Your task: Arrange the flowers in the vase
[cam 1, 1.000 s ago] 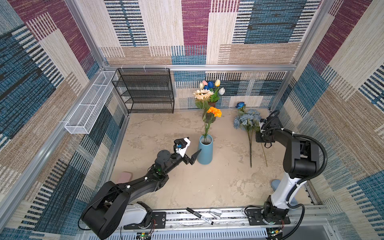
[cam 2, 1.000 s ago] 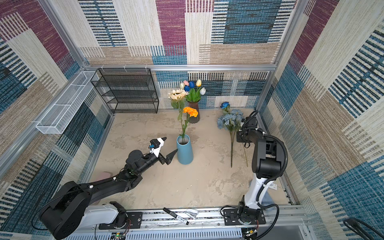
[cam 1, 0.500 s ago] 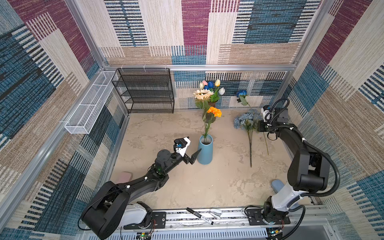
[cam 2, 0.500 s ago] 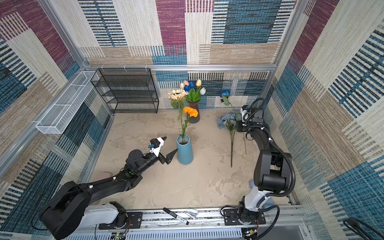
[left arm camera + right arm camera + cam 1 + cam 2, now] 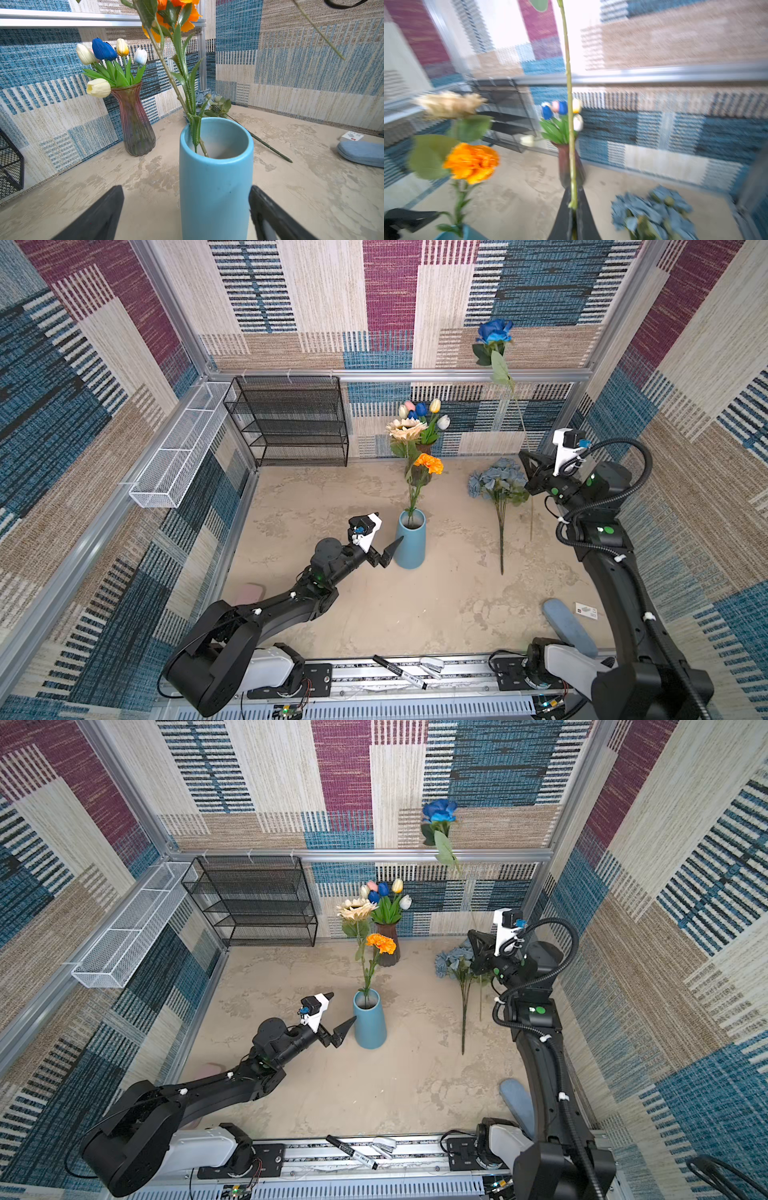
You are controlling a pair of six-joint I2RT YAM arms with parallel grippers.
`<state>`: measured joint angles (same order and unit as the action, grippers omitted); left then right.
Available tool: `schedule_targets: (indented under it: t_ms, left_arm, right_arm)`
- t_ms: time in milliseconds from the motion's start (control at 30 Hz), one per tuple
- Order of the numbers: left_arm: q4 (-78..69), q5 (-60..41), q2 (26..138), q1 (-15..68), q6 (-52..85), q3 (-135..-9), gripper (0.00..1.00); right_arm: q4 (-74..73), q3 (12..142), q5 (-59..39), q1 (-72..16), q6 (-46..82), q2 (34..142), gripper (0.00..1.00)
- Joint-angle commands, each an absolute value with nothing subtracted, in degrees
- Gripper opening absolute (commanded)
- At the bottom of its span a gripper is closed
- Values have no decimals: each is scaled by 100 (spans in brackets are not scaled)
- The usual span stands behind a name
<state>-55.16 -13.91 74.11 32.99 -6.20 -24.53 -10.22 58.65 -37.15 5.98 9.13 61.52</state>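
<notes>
Right jaws are clamped shut on the lower stem of the deep-blue fabric rose (image 5: 494, 332), bloom high above the beige worktop (image 5: 415, 614), with the right arm (image 5: 623, 585) steep and its wrist level. Left jaws stand wide, flanking the matte sky-blue tapered vase (image 5: 216, 187), contact unclear, with the left arm (image 5: 286, 608) low and outstretched. The vase holds 2 stems, a cream sunflower (image 5: 402, 432) and an orange bloom (image 5: 430, 463).

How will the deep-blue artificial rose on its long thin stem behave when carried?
Probably whippy: the deep-blue rose sits far above the right gripper on a thin, slightly bowed stem. Likely light, but top-heavy, so it may sway or pivot in the shut jaws.
</notes>
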Motion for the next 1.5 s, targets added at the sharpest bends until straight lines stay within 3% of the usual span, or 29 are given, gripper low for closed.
schedule_targets:
  t_ms: [0,233,500,1000,1467]
  left_arm:
    - [-5820,-1489,7383,3296,-721,-2496,97]
    - [-5926,-1590,7388,3296,-618,-2496,96]
    - [-5555,-1483,7034,3296,-718,-2481,96]
    - [-5089,-1233,6529,3294,-966,-2472,95]
    - [-5132,-1239,6715,3296,-1054,-2611,95]
  right_arm:
    - [-3670,5532,-4465,108,1978,5977,0]
    - [-6731,5179,-3917,-1359,2943,6568,0]
    - [-8747,5235,-2999,-2332,3007,8048,0]
    - [-9477,5579,-2641,-2997,2484,9617,0]
    - [-9435,4563,-3181,-3100,1989,9669,1]
